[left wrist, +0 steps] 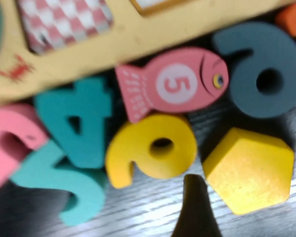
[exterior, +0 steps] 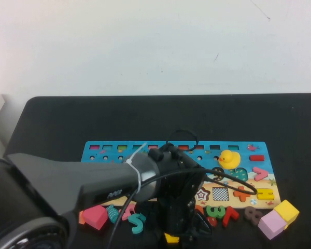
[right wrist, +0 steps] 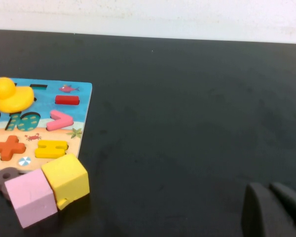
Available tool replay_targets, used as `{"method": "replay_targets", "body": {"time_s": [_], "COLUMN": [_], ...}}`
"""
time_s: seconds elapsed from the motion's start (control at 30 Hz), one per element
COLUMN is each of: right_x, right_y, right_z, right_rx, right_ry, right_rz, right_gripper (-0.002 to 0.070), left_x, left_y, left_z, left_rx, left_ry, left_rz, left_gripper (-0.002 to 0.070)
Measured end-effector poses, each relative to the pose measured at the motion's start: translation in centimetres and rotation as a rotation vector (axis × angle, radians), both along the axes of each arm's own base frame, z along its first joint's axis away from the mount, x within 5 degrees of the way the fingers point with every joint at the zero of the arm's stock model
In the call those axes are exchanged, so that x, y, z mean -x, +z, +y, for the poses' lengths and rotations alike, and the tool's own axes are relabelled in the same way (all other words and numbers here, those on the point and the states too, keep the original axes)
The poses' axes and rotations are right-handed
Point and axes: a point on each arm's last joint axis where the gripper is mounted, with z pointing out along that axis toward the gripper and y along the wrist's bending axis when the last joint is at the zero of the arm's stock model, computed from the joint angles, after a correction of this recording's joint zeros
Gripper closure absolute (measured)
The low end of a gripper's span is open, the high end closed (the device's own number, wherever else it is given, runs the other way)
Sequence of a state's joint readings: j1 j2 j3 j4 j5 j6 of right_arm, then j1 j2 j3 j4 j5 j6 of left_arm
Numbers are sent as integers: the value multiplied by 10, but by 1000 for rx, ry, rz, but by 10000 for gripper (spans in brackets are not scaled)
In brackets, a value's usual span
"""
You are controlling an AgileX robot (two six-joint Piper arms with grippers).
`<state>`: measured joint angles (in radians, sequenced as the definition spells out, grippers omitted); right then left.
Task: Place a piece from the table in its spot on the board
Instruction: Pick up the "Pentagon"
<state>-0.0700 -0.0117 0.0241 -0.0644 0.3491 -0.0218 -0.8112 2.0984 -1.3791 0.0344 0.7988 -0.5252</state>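
The yellow pentagon piece [left wrist: 249,170] lies flat on the black table [exterior: 67,119], just in front of the board [exterior: 101,155]. In the high view the piece [exterior: 171,238] shows under my left gripper [exterior: 177,231], which points straight down at it. My left gripper [left wrist: 251,217] is open; one dark finger [left wrist: 195,207] stands right beside the pentagon's edge, and the other finger is out of frame. The pentagon recess is hidden under my left arm. My right gripper [right wrist: 274,210] is shut and empty, well above bare table, well to the right of the board [right wrist: 84,123].
Loose pieces crowd the pentagon: a yellow 6 or 9, a pink fish marked 5 [left wrist: 172,84], a teal 4 [left wrist: 84,123] and a grey-blue number [left wrist: 261,69]. A yellow cube [exterior: 286,211] and a pink cube [exterior: 271,224] sit at the board's right corner. A rubber duck [exterior: 229,158] stands on the board.
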Motion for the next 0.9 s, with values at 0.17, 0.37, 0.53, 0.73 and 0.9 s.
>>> {"method": "replay_targets", "body": {"time_s": [0.17, 0.37, 0.53, 0.73, 0.9], "right_x": [0, 0, 0, 0, 0], "right_y": [0, 0, 0, 0, 0], "right_z": [0, 0, 0, 0, 0], "right_rx": [0, 0, 0, 0, 0], "right_ry": [0, 0, 0, 0, 0], "right_rz": [0, 0, 0, 0, 0], "right_gripper": [657, 657, 657, 657, 657], "left_x": [2, 0, -2, -3, -3], "left_y": [-12, -12, -12, -12, -12], "left_z": [-2, -3, -5, -5, -5], "left_rx": [0, 18, 40, 36, 34], "left_ry": [21, 20, 20, 14, 10], "left_rz": [38, 22, 0, -7, -12], "left_gripper": [238, 238, 239, 323, 362]}}
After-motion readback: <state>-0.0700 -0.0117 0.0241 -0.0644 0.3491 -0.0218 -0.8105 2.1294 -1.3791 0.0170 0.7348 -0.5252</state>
